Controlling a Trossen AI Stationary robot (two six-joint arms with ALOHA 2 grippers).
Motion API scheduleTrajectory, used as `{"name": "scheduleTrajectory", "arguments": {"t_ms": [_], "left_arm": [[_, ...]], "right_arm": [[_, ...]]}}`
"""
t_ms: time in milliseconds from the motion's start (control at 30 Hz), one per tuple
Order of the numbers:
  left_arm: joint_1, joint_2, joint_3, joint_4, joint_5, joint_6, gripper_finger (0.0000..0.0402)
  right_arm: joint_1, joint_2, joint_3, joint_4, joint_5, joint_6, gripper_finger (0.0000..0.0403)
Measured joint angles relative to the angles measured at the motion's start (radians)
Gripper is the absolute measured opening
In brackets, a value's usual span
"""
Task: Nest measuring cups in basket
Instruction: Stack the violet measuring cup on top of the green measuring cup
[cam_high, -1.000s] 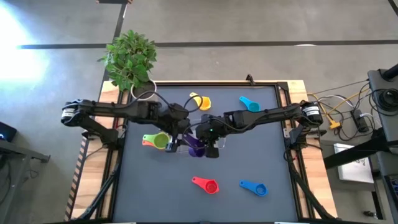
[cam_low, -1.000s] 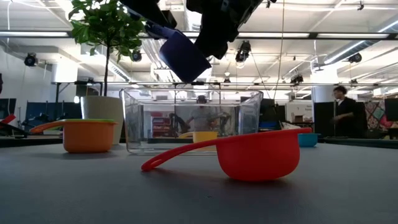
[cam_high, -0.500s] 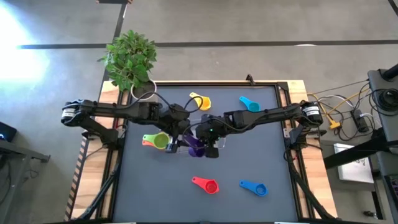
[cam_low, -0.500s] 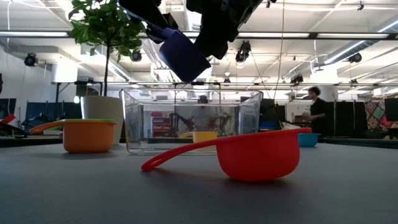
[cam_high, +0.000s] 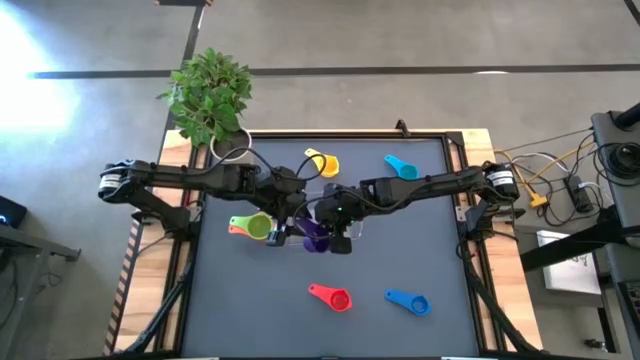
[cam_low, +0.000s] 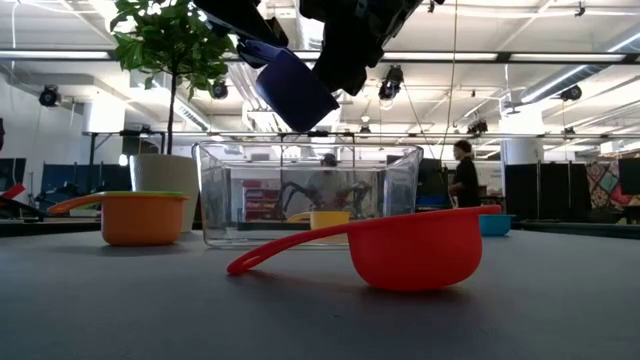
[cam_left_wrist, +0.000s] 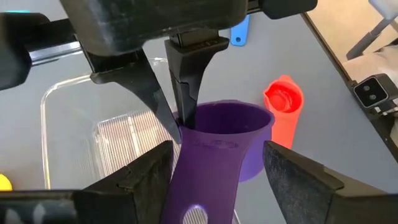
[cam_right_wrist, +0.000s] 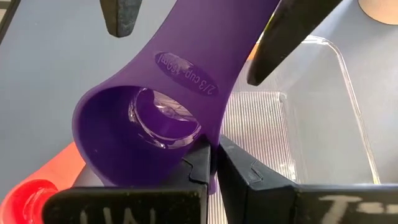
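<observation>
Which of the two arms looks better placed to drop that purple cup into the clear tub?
The right. Its hand is pinched on the purple cup's rim above the tub; the left hand stands open around the handle.

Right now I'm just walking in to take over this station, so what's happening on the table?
The right gripper is shut on the rim of the purple cup, holding it in the air above the clear basket. The left gripper is open, its fingers on either side of the cup's handle. In the low view, nothing can be seen in the basket. The other cups, including red, blue and yellow, lie around the mat.
</observation>
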Motion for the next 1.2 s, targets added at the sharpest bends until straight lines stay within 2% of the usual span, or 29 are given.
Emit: {"name": "scheduleTrajectory", "arguments": {"t_ms": [100,433,967,1200], "left_arm": [[0.0,0.0,0.0,0.0,0.0,0.0,0.022],[0.003,0.0,0.0,-0.011,0.002,0.003,0.0143],[0.003,-0.002,-0.001,-0.061,-0.008,0.004,0.0122],[0.003,-0.002,-0.002,-0.101,-0.015,0.004,0.0079]], "right_arm": [[0.0,0.0,0.0,0.0,0.0,0.0,0.0008],[0.0,0.0,0.0,0.0,0.0,-0.005,0.0009],[0.0,0.0,0.0,-0.003,0.001,0.002,0.0009],[0.0,-0.007,0.0,0.0,0.0,-0.006,0.0016]]}}
